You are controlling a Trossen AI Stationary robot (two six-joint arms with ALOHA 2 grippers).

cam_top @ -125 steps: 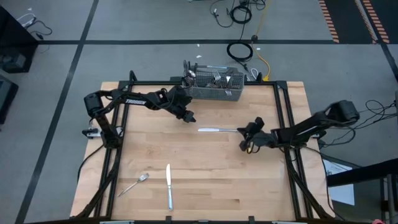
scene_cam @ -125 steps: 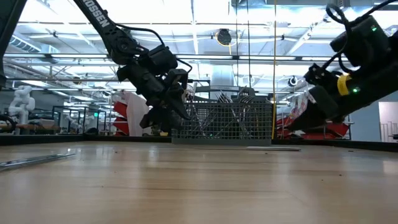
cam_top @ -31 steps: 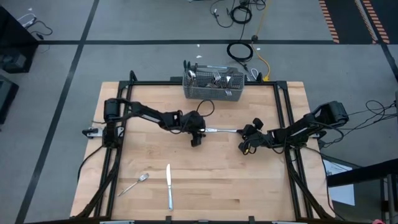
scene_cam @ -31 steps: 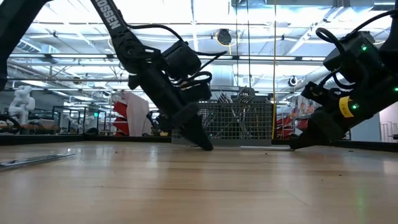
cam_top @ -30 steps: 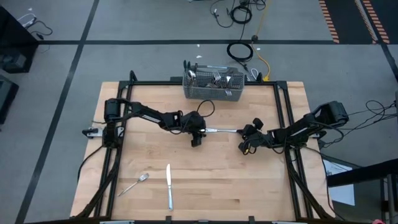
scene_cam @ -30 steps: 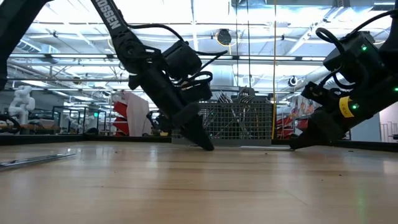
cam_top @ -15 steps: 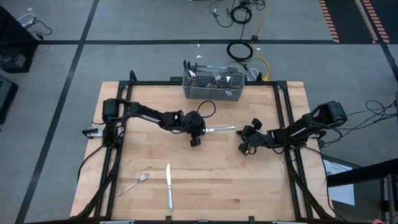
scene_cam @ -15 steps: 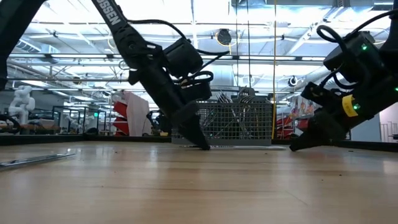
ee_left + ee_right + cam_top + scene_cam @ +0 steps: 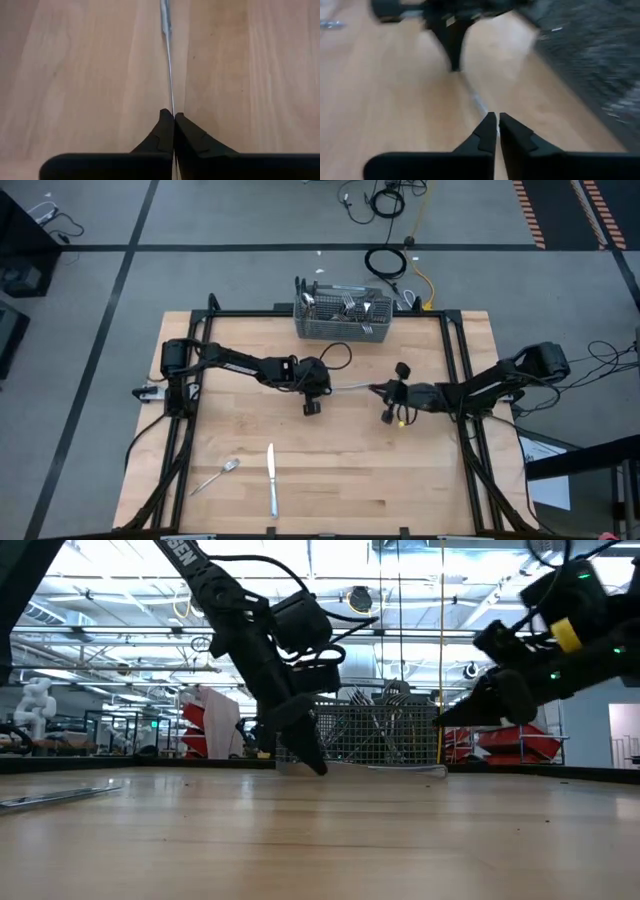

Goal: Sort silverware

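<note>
Centrally, gripping a knife [image 9: 352, 387] by one end with the left gripper [image 9: 322, 388], fingers [image 9: 164, 131] pinching its thin edge, the blade running straight out from between the tips toward frame top in the left wrist view. Hovering at the knife's other end, right of centre: the right gripper [image 9: 383, 391], fingers [image 9: 486, 131] nearly pressed together. Lying at lower left on the table [image 9: 420, 480]: a fork [image 9: 217, 475] and a second knife [image 9: 271, 478]. Standing at the top edge: the basket [image 9: 343, 320], holding more silverware [image 9: 345, 305].
</note>
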